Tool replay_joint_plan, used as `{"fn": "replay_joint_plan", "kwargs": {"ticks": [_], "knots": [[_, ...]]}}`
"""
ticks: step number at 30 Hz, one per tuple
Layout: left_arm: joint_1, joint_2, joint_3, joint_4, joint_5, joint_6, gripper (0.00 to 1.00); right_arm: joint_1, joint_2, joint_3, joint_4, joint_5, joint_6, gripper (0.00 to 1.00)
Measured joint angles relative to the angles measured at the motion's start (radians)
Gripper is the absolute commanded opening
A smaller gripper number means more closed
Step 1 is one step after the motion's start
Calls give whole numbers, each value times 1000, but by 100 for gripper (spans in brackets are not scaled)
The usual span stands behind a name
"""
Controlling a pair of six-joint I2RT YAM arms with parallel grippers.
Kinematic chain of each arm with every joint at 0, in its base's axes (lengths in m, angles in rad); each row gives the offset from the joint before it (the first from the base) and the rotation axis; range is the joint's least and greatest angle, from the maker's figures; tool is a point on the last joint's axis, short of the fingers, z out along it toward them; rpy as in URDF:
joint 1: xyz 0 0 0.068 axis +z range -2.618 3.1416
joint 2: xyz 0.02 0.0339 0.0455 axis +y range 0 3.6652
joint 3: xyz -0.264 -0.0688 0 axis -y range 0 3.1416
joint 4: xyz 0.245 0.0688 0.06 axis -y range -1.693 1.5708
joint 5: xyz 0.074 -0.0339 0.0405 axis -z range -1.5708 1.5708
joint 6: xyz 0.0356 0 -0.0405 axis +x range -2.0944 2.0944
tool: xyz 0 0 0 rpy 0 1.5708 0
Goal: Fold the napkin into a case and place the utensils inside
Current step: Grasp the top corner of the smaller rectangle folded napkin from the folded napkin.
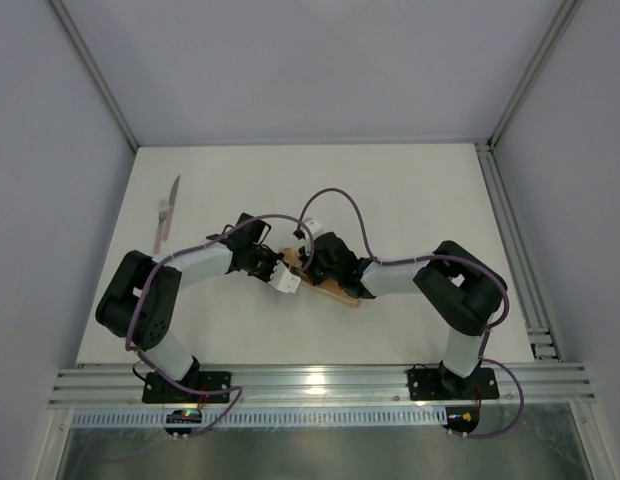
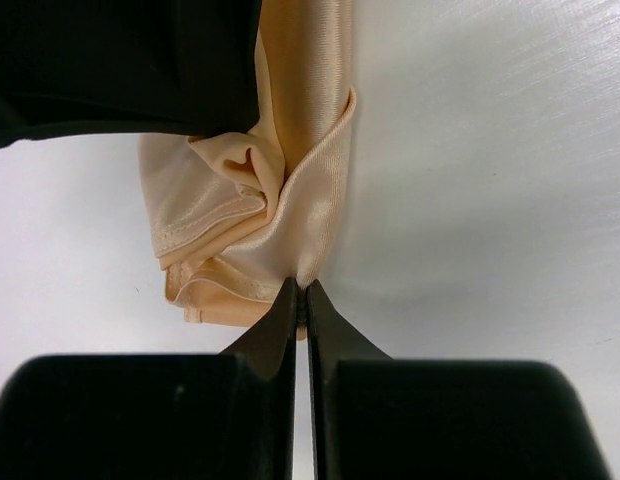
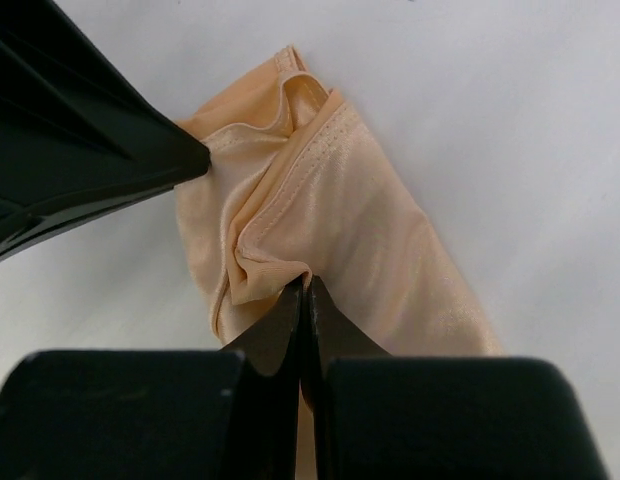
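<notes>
Top external view: the napkin (image 1: pixel 342 293), bunched narrow at frame centre, is being pinched by the left gripper (image 2: pixel 302 292) and the right gripper (image 3: pixel 304 285), both clamped on its folds. The utensils (image 1: pixel 168 212) are being seen at upper left, well apart.

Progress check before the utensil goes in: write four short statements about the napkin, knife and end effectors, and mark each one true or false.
1. The left end effector and right end effector are each shut on the napkin. True.
2. The knife sits inside the napkin. False: it lies on the table at the far left, apart from the napkin.
3. The napkin is spread flat as a full square. False: it is folded and bunched into a narrow shape.
4. Both end effectors meet near the table's middle. True.
</notes>
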Motion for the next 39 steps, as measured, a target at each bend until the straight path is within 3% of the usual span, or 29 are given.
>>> {"fn": "replay_joint_plan", "kwargs": {"ticks": [11, 18, 21, 23, 33, 39], "knots": [[0, -4, -19, 42, 6, -46, 0, -4, 35, 56, -26, 10, 59, 3], [1, -4, -19, 51, 12, -87, 1, -5, 46, 36, 39, -74, 157, 3], [2, -4, -19, 50, 13, -87, 22, -5, 66, 36, 80, -102, 195, 3], [2, -4, -19, 40, 14, -84, 29, -7, 75, 36, 98, -110, 217, 3], [27, -60, 82, -218, 86, -50, 32, -29, 81, -3, 175, -147, 271, 3], [28, -52, 172, -235, 100, -3, 36, -31, 87, -3, 189, -151, 284, 3]]}}
